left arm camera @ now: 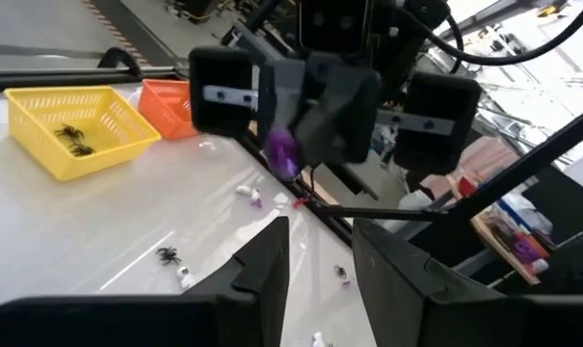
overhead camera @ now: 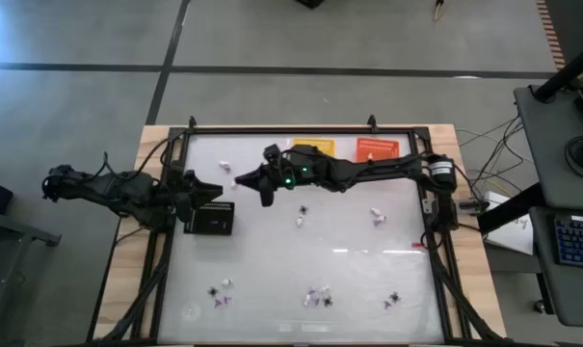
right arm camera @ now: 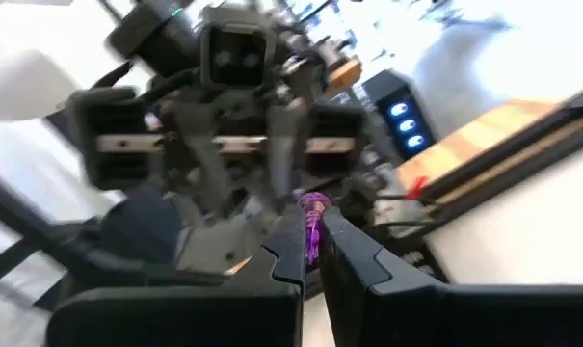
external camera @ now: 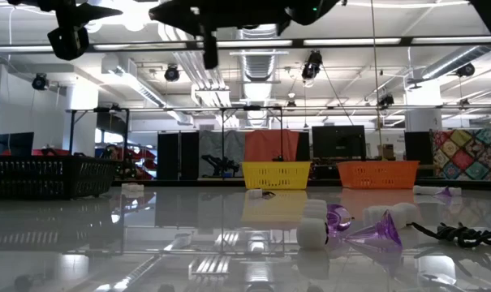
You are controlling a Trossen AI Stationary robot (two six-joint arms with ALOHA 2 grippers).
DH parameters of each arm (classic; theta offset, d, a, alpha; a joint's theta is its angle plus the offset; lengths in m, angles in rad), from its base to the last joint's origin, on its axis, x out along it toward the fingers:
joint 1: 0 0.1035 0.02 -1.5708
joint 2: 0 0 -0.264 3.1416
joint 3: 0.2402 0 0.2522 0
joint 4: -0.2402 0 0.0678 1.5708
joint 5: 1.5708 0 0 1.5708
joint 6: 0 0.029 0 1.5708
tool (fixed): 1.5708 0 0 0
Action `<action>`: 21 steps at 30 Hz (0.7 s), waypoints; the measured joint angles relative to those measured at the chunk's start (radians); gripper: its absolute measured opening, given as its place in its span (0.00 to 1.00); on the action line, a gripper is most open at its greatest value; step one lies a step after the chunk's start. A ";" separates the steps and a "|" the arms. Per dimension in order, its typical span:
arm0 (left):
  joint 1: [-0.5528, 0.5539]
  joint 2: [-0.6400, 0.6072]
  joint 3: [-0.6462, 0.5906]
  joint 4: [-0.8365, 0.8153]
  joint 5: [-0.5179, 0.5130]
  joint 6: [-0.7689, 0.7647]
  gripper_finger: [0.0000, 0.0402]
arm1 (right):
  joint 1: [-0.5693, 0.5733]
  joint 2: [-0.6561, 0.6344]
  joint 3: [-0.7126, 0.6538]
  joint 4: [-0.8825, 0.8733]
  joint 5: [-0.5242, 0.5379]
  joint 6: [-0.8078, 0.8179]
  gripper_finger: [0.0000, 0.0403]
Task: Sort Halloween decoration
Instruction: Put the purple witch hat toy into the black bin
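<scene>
Halloween decoration pieces lie scattered on the white surface (overhead camera: 349,260), and one purple trinket (right arm camera: 313,224) is pinched between the pressed-together fingers of the right end effector (right arm camera: 313,253); from above we see that end effector (overhead camera: 265,188) raised over the far left part of the surface, its arm reaching across from the right; in the left wrist view the same purple piece (left arm camera: 281,152) shows at its tip. The left end effector (overhead camera: 212,189) faces it from just beside, its fingers (left arm camera: 262,265) spread apart with nothing between them, hovering above the black mesh basket (overhead camera: 210,220) at the left edge.

Further out, a yellow basket (overhead camera: 312,146) and an orange basket (overhead camera: 376,148) sit side by side at the far edge; in the left wrist view we see black spidery pieces (left arm camera: 74,138) inside the yellow one. White bits (overhead camera: 377,216) and a black spider (overhead camera: 304,209) lie near the middle; a mixed row of black, purple and white trinkets (overhead camera: 318,298) runs along the near edge. In the low view a purple cone-shaped piece (external camera: 377,229) lies close beside white lumps (external camera: 312,231).
</scene>
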 joint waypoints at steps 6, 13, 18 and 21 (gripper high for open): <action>0.002 -0.014 0.003 -0.060 -0.010 -0.008 0.24 | 0.000 0.082 0.137 -0.045 -0.081 -0.007 0.03; 0.003 -0.047 -0.006 -0.080 -0.030 0.000 0.24 | 0.000 0.165 0.275 -0.178 -0.095 -0.050 0.03; 0.005 -0.065 -0.007 -0.109 -0.031 0.001 0.24 | 0.000 0.234 0.387 -0.243 -0.133 -0.061 0.03; 0.006 -0.073 -0.007 -0.140 -0.032 -0.011 0.24 | -0.001 0.269 0.447 -0.295 -0.138 -0.080 0.03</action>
